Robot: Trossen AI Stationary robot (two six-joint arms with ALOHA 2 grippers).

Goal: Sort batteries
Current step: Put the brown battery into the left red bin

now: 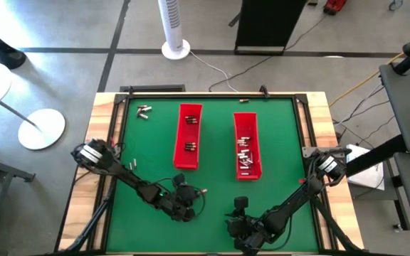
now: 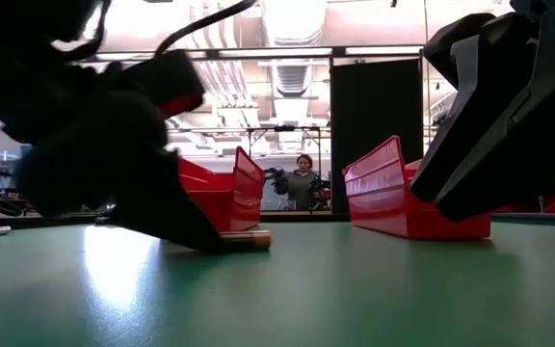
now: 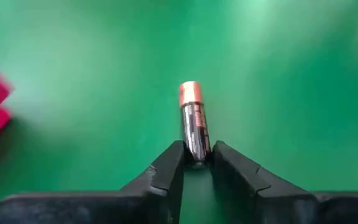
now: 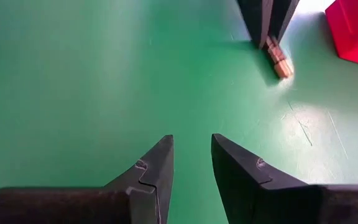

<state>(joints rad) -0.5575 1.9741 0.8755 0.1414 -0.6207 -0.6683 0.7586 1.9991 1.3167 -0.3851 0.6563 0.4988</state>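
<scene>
Your left gripper (image 3: 196, 163) was low on the green mat (image 1: 212, 206), near the front edge, with its two fingers squeezed on one end of a battery (image 3: 193, 121) that lay flat there. Your right gripper (image 4: 191, 163) hung close by just above the mat, fingers a little apart and holding nothing. More batteries lay in the two red trays (image 1: 188, 135) and at the far left corner.
</scene>
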